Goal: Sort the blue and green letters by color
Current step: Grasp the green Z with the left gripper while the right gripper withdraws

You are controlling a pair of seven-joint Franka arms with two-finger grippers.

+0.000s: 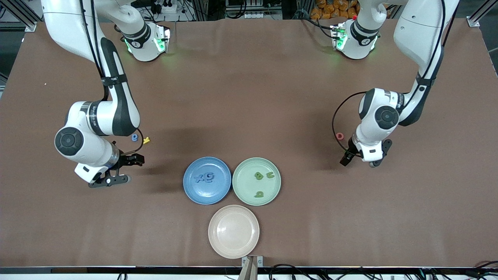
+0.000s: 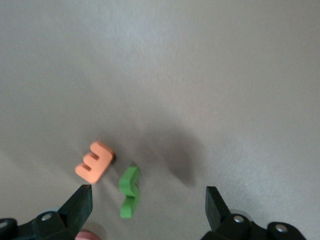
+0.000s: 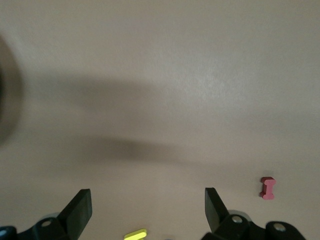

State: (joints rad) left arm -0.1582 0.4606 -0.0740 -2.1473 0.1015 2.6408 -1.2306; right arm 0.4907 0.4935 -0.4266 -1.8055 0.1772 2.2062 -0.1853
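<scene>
Both pincers released: left pincer (image 2: 147,200) hung over the green letter (image 2: 129,192) low in its frame, right pincer (image 3: 147,202) moving; light, squashy foam, so pinch its edges.

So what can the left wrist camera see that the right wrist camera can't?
Only the left wrist view shows an orange letter lying beside a green letter, apart from each other, just ahead of the open left pincer. Only the right wrist view shows a dark red letter and a yellow letter by the open right pincer. Both show bare brown table and two black fingertips holding nothing.
</scene>
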